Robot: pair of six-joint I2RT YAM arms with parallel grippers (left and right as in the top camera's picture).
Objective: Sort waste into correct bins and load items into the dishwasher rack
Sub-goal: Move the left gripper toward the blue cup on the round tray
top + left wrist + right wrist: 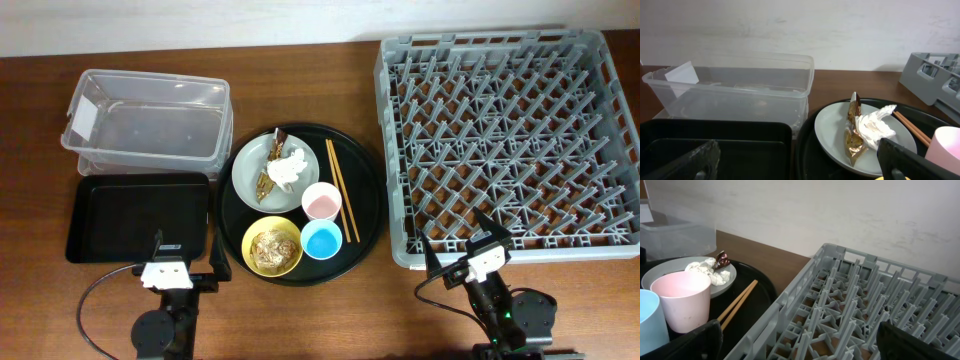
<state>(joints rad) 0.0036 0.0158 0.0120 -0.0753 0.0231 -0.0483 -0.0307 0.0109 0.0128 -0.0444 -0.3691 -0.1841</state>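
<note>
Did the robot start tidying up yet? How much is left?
Nothing looks done yet. The dishwasher rack, clear tub and black tray are all empty. The tissue and wrapper lie on the plate, scraps sit in the yellow bowl, and the pink cup, blue cup and chopsticks rest on the round tray. The left gripper and right gripper are open, holding nothing. Everything is left.

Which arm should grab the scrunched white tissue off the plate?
Left, probably: the left pincer sits nearer the crumpled white tissue, while the right pincer is beside the square grey plastic rack.
</note>
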